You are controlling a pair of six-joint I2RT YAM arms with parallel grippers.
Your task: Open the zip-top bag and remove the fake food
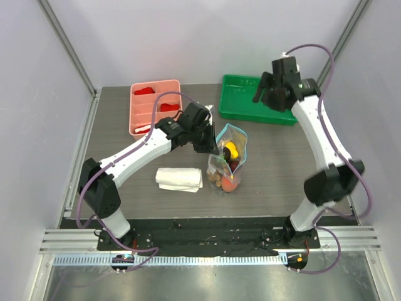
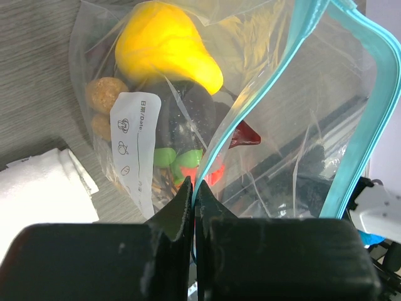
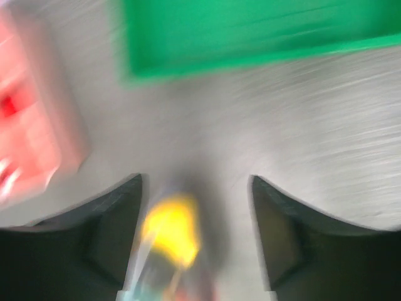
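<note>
The clear zip-top bag point(image 1: 233, 143) lies mid-table with its light-blue zip mouth spread open. The fake food is inside: a yellow fruit point(image 1: 231, 149), a red-orange piece point(image 1: 230, 182) and brown nuts point(image 1: 215, 180). My left gripper point(image 1: 208, 142) is shut on one blue zip edge point(image 2: 250, 106). Its wrist view shows the left gripper point(image 2: 194, 191) pinching that strip, with the yellow fruit point(image 2: 166, 47), a smooth dark oval piece point(image 2: 188, 116), a green bit point(image 2: 172, 157) and nuts point(image 2: 103, 94) behind the plastic. My right gripper point(image 1: 265, 94) is open and empty, raised over the green tray. In its blurred wrist view, the right gripper point(image 3: 196, 188) frames the yellow fruit point(image 3: 169, 235) far below.
A pink divided tray point(image 1: 155, 91) with flat red pieces stands at the back left. A green tray point(image 1: 241, 103) stands at the back right. A folded white cloth point(image 1: 180, 179) lies left of the bag, also in the left wrist view point(image 2: 37, 188). Walls enclose the table.
</note>
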